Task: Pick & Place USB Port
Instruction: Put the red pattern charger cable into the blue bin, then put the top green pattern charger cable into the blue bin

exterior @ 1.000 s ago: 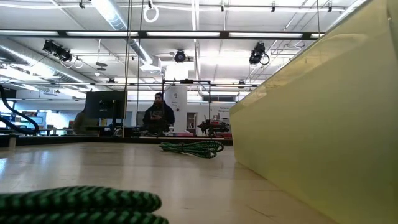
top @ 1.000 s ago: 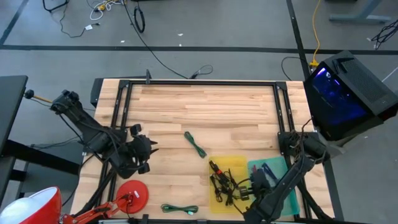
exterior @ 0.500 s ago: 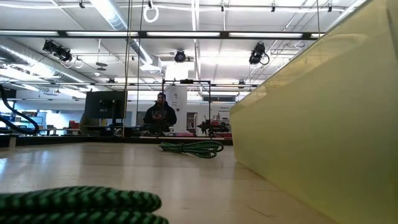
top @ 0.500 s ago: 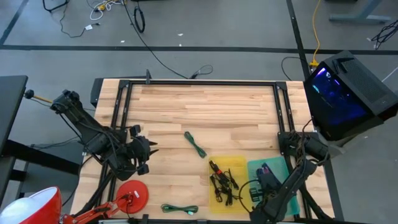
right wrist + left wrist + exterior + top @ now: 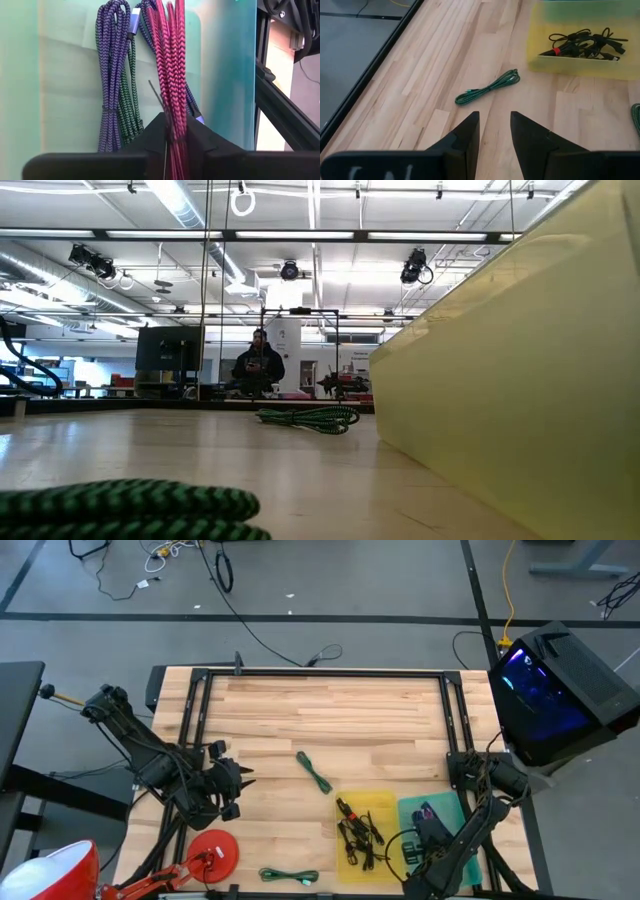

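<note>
My right gripper (image 5: 424,827) (image 5: 175,126) hovers over the teal bin (image 5: 450,812) (image 5: 65,75) at the table's near right. It is opening to let go of a bundled red braided cable (image 5: 172,55). Purple and green braided cables (image 5: 116,75) lie on the bin's floor beneath it. The yellow bin (image 5: 378,802) next to it holds black cables (image 5: 358,832). My left gripper (image 5: 232,796) (image 5: 493,120) waits open near the table's left edge. One green cable (image 5: 314,772) (image 5: 487,87) lies flat mid-table, another (image 5: 288,876) by the near edge. My right gripper is releasing the red cable bundle (image 5: 173,111) between its two fingers, which come from above and point down into the teal bin. The bundle runs on past the fingertips, down over the purple cables. Whether its far end rests on them, I cannot tell.
A red disc (image 5: 213,852) sits by the near left corner. Black frame rails (image 5: 320,673) run along the table's edges. In the low view the yellow bin's wall (image 5: 520,380) fills the right side, and a person (image 5: 257,365) stands far behind the table.
My right gripper has moved toward the table's right edge, from the border between the yellow and teal bins to above the teal bin, and is now opening to let go of the red cable.
</note>
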